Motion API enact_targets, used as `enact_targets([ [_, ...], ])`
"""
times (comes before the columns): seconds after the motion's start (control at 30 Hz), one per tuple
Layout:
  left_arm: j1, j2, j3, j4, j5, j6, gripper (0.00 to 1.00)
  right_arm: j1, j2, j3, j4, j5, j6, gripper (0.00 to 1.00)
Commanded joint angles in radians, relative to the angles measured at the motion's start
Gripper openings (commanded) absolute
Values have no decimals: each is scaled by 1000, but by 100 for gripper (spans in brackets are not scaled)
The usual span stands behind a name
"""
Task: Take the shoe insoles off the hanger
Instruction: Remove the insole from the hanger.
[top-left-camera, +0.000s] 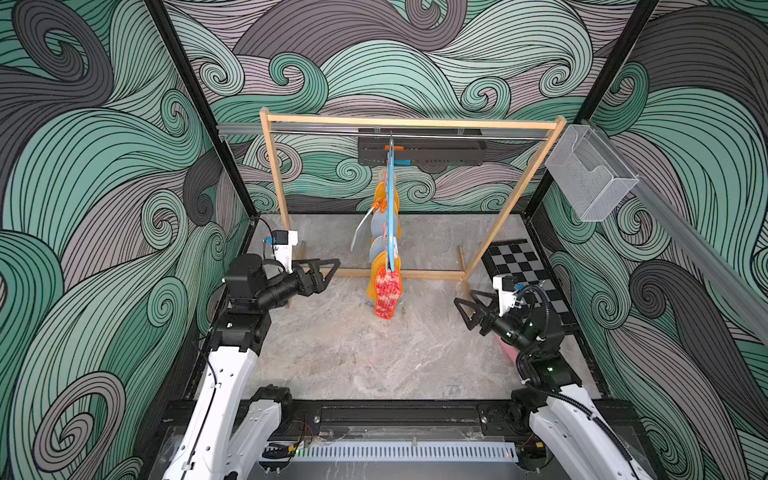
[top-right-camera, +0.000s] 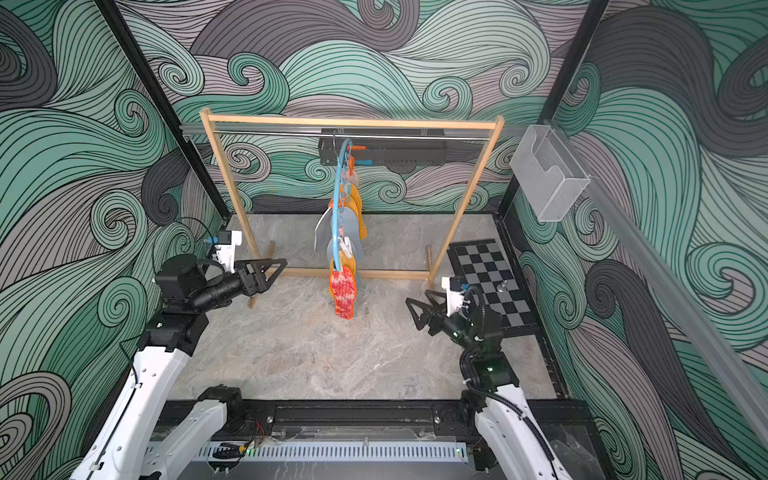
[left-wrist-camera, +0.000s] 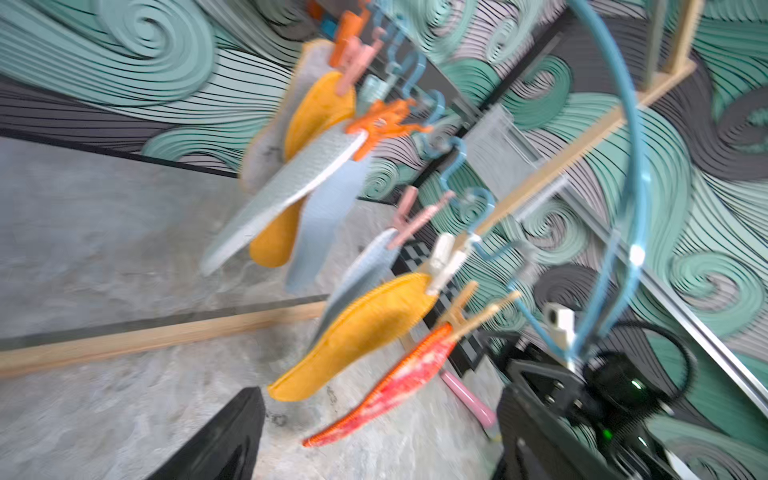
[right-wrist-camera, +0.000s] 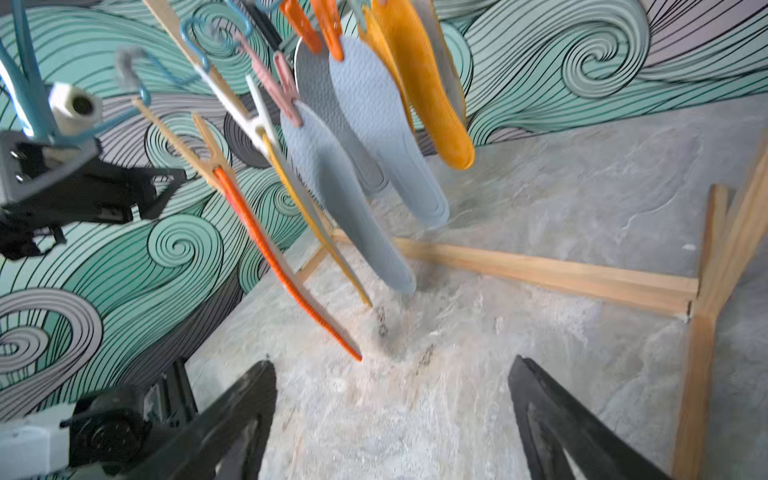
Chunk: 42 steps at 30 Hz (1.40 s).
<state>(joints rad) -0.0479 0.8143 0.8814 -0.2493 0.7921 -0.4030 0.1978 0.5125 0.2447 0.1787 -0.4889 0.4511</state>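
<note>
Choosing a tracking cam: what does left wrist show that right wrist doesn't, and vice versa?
Left wrist only: the pink stick on the floor, the checkered mat, the right arm. Right wrist only: the left arm, the rack at its base corner, the open right gripper. Both: the hanger with the red-white insole and other insoles clipped on, with some blur.

PLACE: robot test cell, lab type | WALLS: printed wave-pattern panels (top-left-camera: 374, 62) on three sides, black frame posts (top-left-camera: 197, 104) at the corners | FLOOR: stone-look bench (top-left-camera: 353, 357) | FITTINGS: two robot arms (top-left-camera: 224, 386) on a rail (top-left-camera: 395, 415) at the bench's front edge; checkerboard (top-left-camera: 519, 266) at its right edge
</note>
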Motion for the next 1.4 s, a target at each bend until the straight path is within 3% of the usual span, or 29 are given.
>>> enact_targets([
  [0.0,-79,13,72,-88,181,216,89,30,-53,-36,1,-31,-14,88],
  [0.13,-183,61,79,-93,188,348,89,59,-79,-58,41,-44,-23,86],
  [0.3,-189,120,186,-242,178,456,85,146,-43,-49,121,-70,-77,80],
  [0.53,-192,33,45,-158,136,426,84,321,212,137,163,-97,-330,72],
  [0.63,-198,-3,36,-155,90,415,83,339,350,215,198,-114,-404,73],
  [0.73,-200,-19,20,-124,114,379,83,339,477,310,188,-175,-462,73],
  [1.07,-208,-39,14,-104,115,376,79,350,799,479,298,-275,-503,65],
  [1.13,-207,-39,10,-103,102,377,79,357,851,511,308,-293,-512,57],
  [1.37,-207,-9,21,-124,104,383,79,361,978,563,344,-282,-511,60],
])
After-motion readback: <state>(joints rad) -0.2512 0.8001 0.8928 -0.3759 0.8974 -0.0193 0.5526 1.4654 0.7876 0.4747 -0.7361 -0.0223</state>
